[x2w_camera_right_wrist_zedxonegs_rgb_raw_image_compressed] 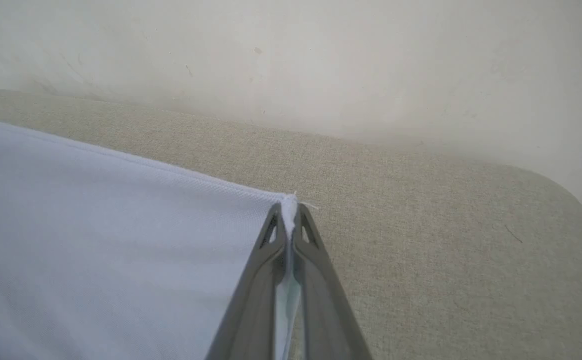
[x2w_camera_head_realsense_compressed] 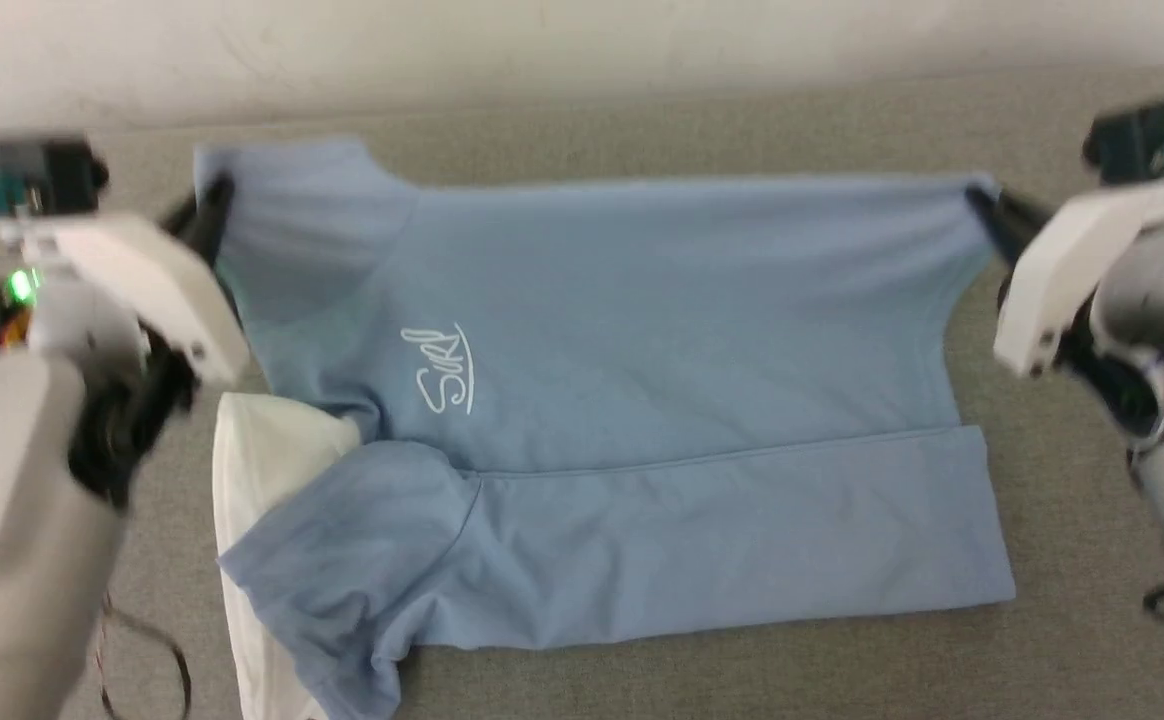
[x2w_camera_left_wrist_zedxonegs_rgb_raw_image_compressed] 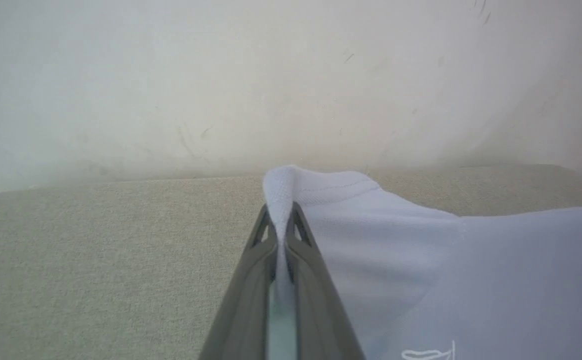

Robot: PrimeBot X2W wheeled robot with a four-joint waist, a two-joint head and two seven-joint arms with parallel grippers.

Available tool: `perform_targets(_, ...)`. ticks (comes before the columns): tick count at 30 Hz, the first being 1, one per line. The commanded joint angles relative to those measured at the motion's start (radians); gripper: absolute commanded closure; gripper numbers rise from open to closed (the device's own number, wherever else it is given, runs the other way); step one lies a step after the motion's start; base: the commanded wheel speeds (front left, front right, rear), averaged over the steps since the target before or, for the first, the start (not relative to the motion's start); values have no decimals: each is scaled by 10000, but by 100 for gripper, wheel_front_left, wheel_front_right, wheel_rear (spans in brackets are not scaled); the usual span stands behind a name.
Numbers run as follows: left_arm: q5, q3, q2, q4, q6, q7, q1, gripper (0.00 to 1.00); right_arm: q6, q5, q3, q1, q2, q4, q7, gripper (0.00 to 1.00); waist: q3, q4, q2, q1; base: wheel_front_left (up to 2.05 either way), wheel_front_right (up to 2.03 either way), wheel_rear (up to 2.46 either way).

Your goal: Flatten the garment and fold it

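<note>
Far edge pinched at both ends: light blue short-sleeved polo shirt (x2w_camera_head_realsense_compressed: 642, 330) lies spread sideways on the grey woven cloth surface (x2w_camera_head_realsense_compressed: 1072, 520), below the pale wall (x2w_camera_head_realsense_compressed: 542, 40)

Left gripper (x2w_camera_head_realsense_compressed: 210, 205) is clenched on the far left sleeve corner and right gripper (x2w_camera_head_realsense_compressed: 987, 205) on the far right hem corner; both wrist views show cloth nipped between closed fingertips. Judged light, limp knit with no stiffness: it sags and creases unless kept taut, so seamed corners and hems are the best holds, taken in pairs. Appearance: far edge drawn straight between the grippers; near long side already turned over as a band; near sleeve rumpled at near left; white collar (x2w_camera_head_realsense_compressed: 262, 450) pokes out on the left; white script logo (x2w_camera_head_realsense_compressed: 442, 370) faces up
</note>
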Motion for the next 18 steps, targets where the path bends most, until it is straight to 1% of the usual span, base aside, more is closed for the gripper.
perform_targets(1,-172,121,112,-463,260,-201,1040,100,-11,40,-72,806,45,-220,-177,100,-616,-91,0,1,0,0,0)
perform_targets(4,-482,267,95,-1353,706,-450,2675,100,-11,176,-254,1930,205,-411,-335,100,-806,-119,0,1,0,0,0)
perform_targets(6,-656,368,96,-1904,1028,-623,3762,100,-11,219,-383,2570,343,-276,-394,100,-912,-139,0,1,0,0,0)
perform_targets(8,-858,369,18,-2425,1257,-689,4735,100,-11,346,-586,3106,524,-43,-474,100,-975,-117,0,1,0,0,0)
perform_targets(10,-1012,257,-97,-2803,1377,-697,5504,100,-11,373,-779,3529,612,203,-627,100,-1002,-50,0,1,0,0,0)
perform_targets(11,-1080,160,-143,-2943,1392,-642,5809,100,-11,440,-877,3716,678,310,-679,90,-1023,-14,0,1,0,0,0)
perform_targets(12,-1132,78,-205,-3088,1421,-624,6066,93,-11,483,-967,3901,717,377,-767,62,-1040,30,0,1,0,0,0)
perform_targets(13,-1199,49,-288,-3188,1447,-666,6269,51,-11,524,-1042,4072,769,409,-860,9,-1043,48,0,1,0,0,0)
perform_targets(14,-1188,0,-320,-3230,1434,-734,6418,0,-11,575,-1087,4251,828,405,-928,0,-1060,64,0,1,0,0,0)
perform_targets(16,-1089,-7,-345,-3227,1493,-982,6662,0,-11,589,-1094,4610,883,253,-1111,0,-1126,64,0,1,0,0,0)
perform_targets(18,-919,109,-379,-3240,1578,-1493,6886,0,-11,628,-1089,5045,934,-88,-1282,0,-1255,40,0,1,0,0,0)
